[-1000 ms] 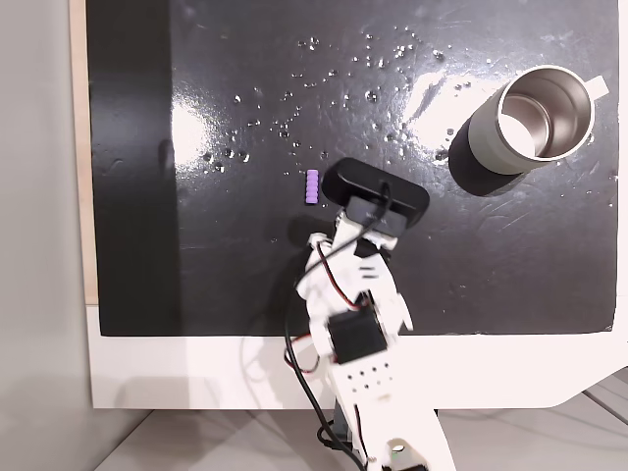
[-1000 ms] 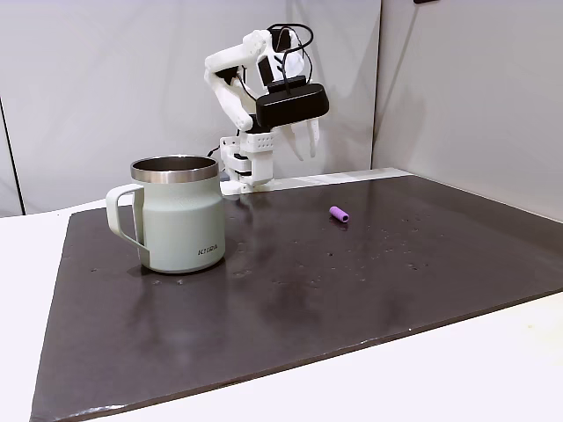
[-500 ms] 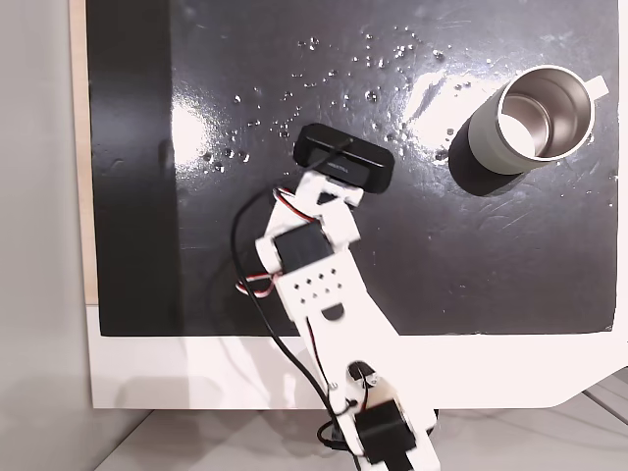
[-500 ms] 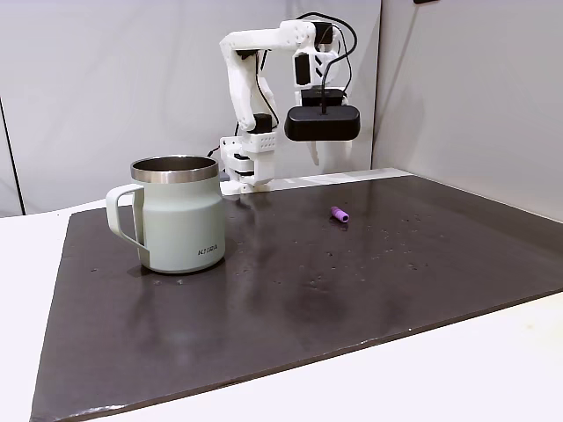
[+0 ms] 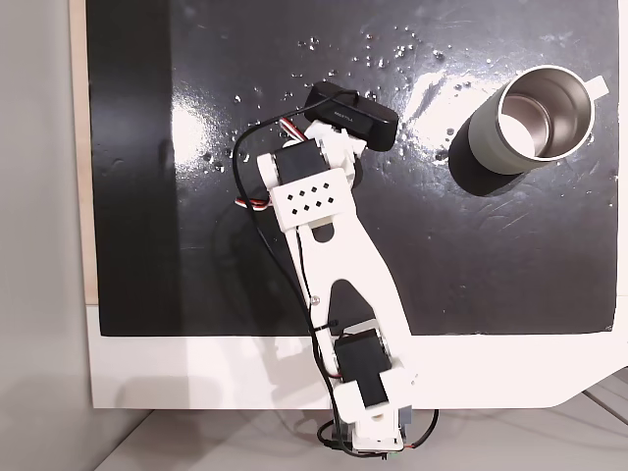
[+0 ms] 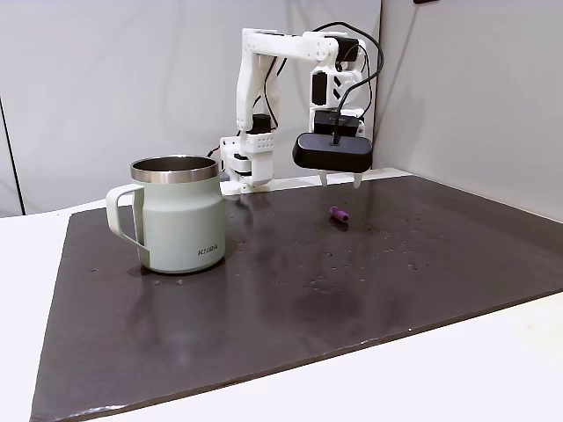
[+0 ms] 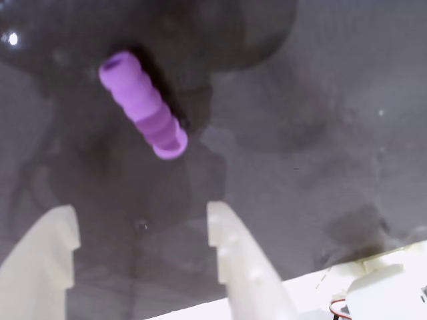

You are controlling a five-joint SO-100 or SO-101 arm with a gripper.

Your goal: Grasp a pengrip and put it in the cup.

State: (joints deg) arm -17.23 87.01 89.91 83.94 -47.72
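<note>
A fixed view, from above. White jointed arm reaches from the white table edge up across the glossy black mat. Black oblong wrist camera housing sits at the arm's far end, well left of the grey-green metal mug with shiny steel interior. The mug stands upright on the mat near its upper right corner, handle pointing right. Small pale specks are scattered on the mat left of the mug. Red and black wires loop beside the arm's upper joint. Pincer and pengrip are hidden under the arm here.

A fixed view, from the side. The mug stands upright on the mat, handle to the left. To the right of the mug and farther back lies the tiny light-purple ribbed cylinder, the pengrip, flat on the mat, well apart from the mug. The pincer hangs point-down just above and behind the pengrip, two pale fingertips showing below the black camera housing, not touching the pengrip. The arm rises behind the mug, against a grey wall.

Wrist view. The pengrip lies slanted on the mat, upper left to lower right, hollow end visible at upper left. The two cream fingers of the pincer stand spread apart with clear space between them, nothing held. The pengrip sits ahead of the fingertips, roughly in line with the gap, not touching either finger.
</note>
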